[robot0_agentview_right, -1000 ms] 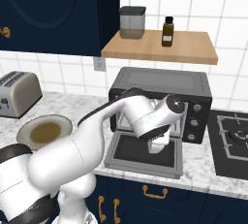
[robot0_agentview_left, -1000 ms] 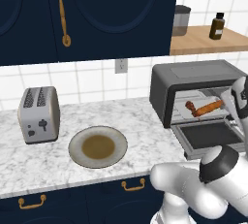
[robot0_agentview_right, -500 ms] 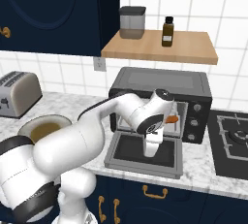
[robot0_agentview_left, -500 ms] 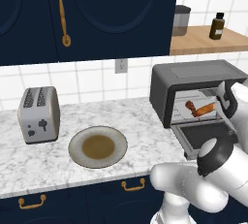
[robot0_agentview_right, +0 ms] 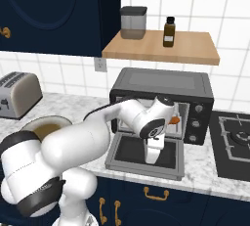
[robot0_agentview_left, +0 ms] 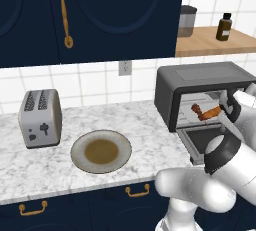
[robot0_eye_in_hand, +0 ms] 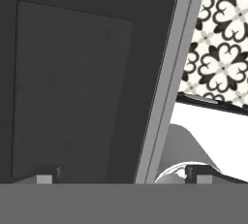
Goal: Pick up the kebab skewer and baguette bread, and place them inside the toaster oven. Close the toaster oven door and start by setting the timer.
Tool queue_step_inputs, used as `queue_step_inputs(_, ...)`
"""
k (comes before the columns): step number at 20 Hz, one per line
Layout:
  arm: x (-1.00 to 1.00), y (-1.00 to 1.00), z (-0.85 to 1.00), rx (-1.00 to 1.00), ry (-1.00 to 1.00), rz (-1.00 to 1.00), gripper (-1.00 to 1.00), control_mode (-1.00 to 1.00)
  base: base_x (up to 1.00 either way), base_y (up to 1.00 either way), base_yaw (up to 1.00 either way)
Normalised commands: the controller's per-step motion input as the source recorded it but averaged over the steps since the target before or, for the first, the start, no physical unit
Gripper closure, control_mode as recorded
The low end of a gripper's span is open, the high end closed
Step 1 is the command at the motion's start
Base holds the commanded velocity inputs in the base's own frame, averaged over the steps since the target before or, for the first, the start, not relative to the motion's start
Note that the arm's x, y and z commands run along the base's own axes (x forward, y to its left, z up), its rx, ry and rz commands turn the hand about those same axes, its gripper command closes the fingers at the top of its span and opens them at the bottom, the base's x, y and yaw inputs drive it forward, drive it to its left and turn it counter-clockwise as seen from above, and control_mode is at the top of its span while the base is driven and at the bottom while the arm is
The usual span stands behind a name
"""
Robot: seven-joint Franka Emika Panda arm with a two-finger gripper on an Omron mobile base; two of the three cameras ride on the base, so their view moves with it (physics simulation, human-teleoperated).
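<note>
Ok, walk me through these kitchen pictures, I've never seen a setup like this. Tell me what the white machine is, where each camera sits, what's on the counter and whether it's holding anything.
The white machine is a robot arm on a driving base. Two cameras ride on that base, behind the arm to its left and right. A third sits on the hand, looking down at the toaster oven door, which lies folded open.

On the marble counter stand a silver toaster, an emptied plate and the dark grey toaster oven. Inside the oven lie the baguette bread and the kebab skewer, side by side on the rack.

The gripper is open and holds nothing. Closing the door and setting the timer are not yet done.
</note>
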Motion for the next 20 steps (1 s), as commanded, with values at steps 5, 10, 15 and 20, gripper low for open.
queue_step_inputs(5, 0.33, 0.0, -0.14, 0.0, 0.05, 0.0, -1.0, -1.0, 0.0, 0.0, 0.0)
queue_step_inputs(10, 0.26, 0.0, -0.07, 0.0, 0.0, 0.0, -1.0, -1.0, 0.0, 0.0, 0.0)
queue_step_inputs(15, 0.3, 0.0, -0.01, 0.0, 0.0, 0.0, -1.0, -1.0, 0.0, 0.0, 0.0)
queue_step_inputs(20, 0.41, 0.06, -0.05, 0.0, 0.0, 0.0, -1.0, -1.0, 0.0, 0.0, 0.0)
